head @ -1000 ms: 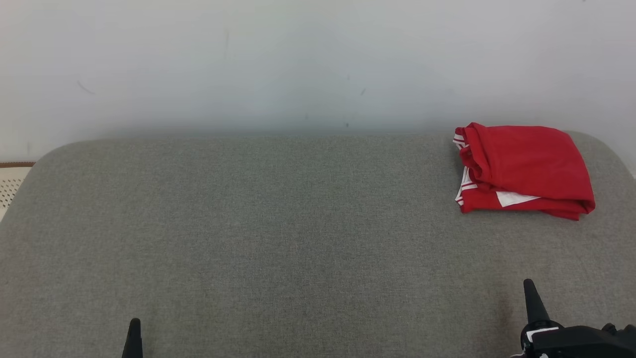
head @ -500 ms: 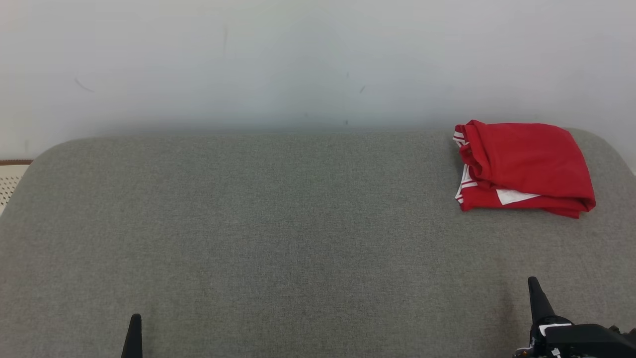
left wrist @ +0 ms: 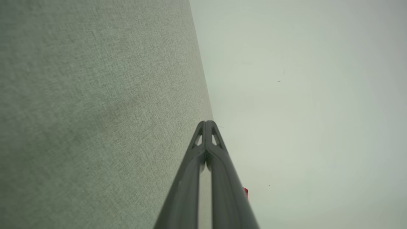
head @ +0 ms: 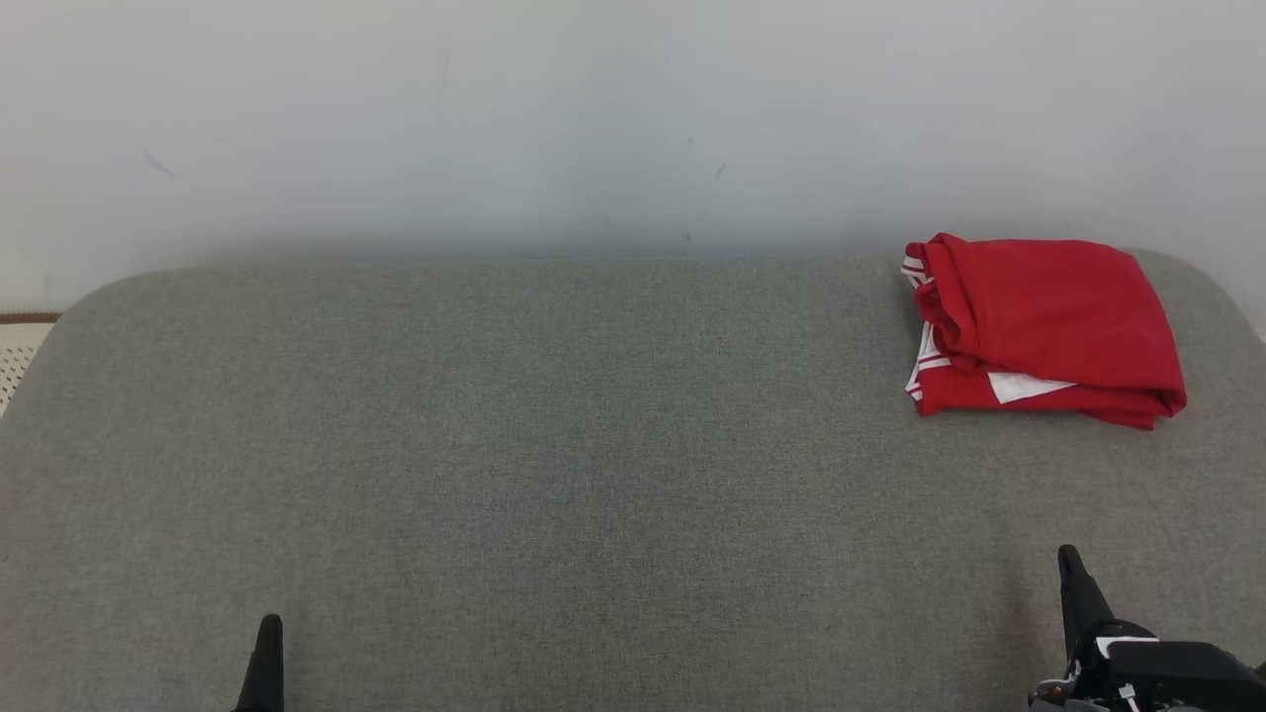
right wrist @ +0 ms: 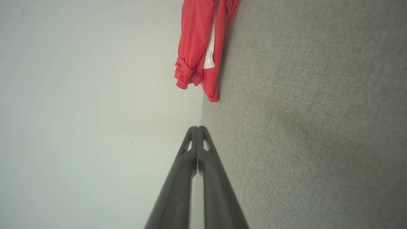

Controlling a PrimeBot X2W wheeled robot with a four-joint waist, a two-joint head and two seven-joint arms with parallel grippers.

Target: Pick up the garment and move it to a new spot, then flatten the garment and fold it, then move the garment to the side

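The garment (head: pixel 1040 331) is red with white trim and lies folded in a compact rectangle at the far right of the grey padded surface (head: pixel 554 445), close to the wall. The right wrist view has the garment (right wrist: pixel 200 47) ahead of the fingertips, well apart from them. My right gripper (head: pixel 1068 556) sits at the lower right, shut and empty, below the garment. At the lower left my left gripper (head: pixel 269 625) is shut and empty too. In the wrist views, the left gripper (left wrist: pixel 206 122) and the right gripper (right wrist: pixel 197 128) each have their tips pressed together over the fabric.
A pale wall (head: pixel 593 119) rises right behind the grey surface. At the far left edge a perforated cream object (head: pixel 15 351) sits beyond the rounded corner. The surface has rounded corners at back left and back right.
The whole picture has shifted slightly, so the camera has moved. My right gripper sits a little higher and further right in view. The garment lies as it did.
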